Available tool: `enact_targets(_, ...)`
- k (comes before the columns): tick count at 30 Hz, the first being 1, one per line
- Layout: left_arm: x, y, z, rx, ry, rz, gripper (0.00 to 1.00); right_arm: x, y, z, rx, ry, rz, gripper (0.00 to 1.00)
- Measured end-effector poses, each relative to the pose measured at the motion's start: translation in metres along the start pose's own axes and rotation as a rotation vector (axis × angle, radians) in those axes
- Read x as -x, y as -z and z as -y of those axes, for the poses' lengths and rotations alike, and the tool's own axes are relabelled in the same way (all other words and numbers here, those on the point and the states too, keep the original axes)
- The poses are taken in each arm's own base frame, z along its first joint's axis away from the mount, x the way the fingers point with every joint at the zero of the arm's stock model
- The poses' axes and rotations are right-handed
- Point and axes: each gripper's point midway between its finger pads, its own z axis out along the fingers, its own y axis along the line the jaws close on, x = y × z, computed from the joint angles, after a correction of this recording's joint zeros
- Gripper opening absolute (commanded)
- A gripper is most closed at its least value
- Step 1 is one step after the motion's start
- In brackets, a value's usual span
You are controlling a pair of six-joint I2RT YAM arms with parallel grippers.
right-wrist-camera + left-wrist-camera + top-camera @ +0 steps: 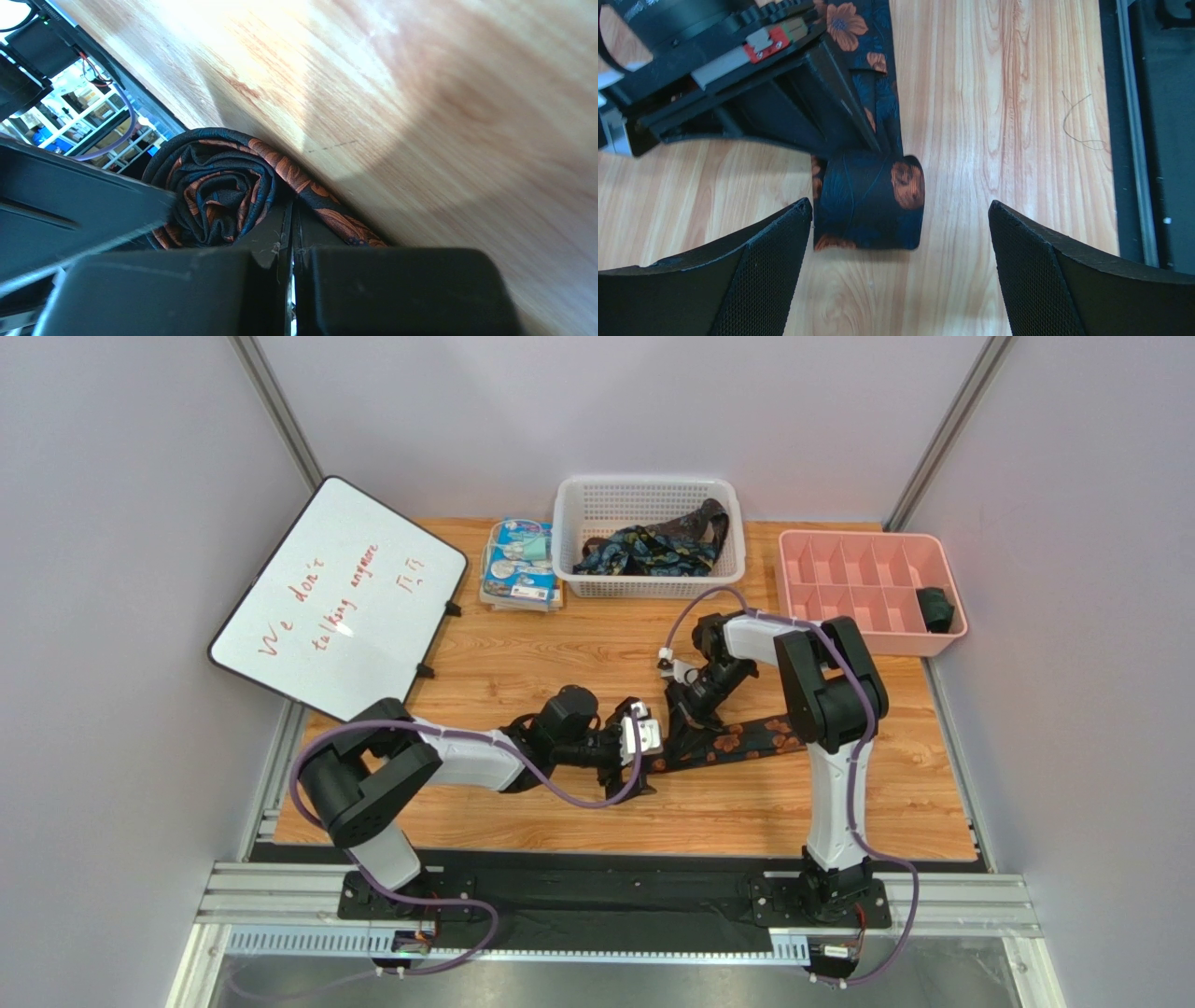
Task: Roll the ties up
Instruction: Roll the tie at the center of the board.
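Note:
A dark tie with orange flowers (pixel 744 739) lies flat on the wooden table, its left end wound into a roll (pixel 868 203). My left gripper (pixel 899 206) is open, one finger on each side of the roll; the left fingertip (pixel 794 217) is almost against the roll and the right one stands well apart. My right gripper (pixel 291 210) is shut with nothing between the fingers, and its tips press on the tie where the roll (pixel 210 189) meets the flat strip. From above, the left gripper (pixel 648 735) and the right gripper (pixel 690 703) meet at the table's middle.
A white basket (pixel 575 504) at the back holds more ties (pixel 652 549). A blue-white packet (pixel 519 560) lies to its left. A pink divided tray (pixel 856 560) at the right holds a dark bundle (pixel 936 609). A whiteboard (pixel 337 595) leans at the left.

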Motion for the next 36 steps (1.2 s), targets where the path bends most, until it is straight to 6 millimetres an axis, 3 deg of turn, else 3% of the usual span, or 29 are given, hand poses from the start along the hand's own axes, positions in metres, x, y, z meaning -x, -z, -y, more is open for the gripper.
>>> enact_targets(2,-0.001,-0.008,0.001,-0.002,-0.05,0.009,0.96,0.001,0.0,-0.001,0.008,0.004,0.001,0.0)
enact_targets(8,-0.011,-0.029,-0.008,0.038,-0.121,-0.018,0.74,0.002,-0.002,-0.003,0.029,0.015,0.004,0.0)
enact_targets(10,-0.015,-0.033,-0.013,0.055,-0.132,-0.033,0.63,0.003,-0.002,-0.004,0.035,0.017,0.005,0.0)
enact_targets(11,-0.017,-0.034,-0.015,0.067,-0.138,-0.042,0.51,0.003,-0.002,-0.004,0.036,0.018,0.006,0.0)
enact_targets(13,-0.02,-0.035,-0.02,0.09,-0.144,-0.061,0.38,0.003,-0.003,-0.004,0.039,0.019,0.006,0.0)
enact_targets(14,-0.022,-0.034,-0.022,0.099,-0.142,-0.071,0.26,0.003,-0.003,-0.004,0.039,0.02,0.007,0.0)
enact_targets(17,-0.024,-0.033,-0.024,0.11,-0.134,-0.09,0.14,0.003,-0.003,-0.004,0.049,0.021,0.013,0.05)
enact_targets(24,-0.026,-0.031,-0.024,0.109,-0.073,-0.152,0.09,0.004,0.006,-0.001,0.114,-0.003,0.058,0.28)
enact_targets(31,-0.028,-0.03,-0.024,0.104,-0.028,-0.203,0.08,0.015,0.052,0.023,0.109,-0.083,0.201,0.29)
enact_targets(36,-0.028,-0.028,-0.026,0.102,0.002,-0.226,0.07,0.031,0.067,0.026,0.064,-0.044,0.259,0.18)
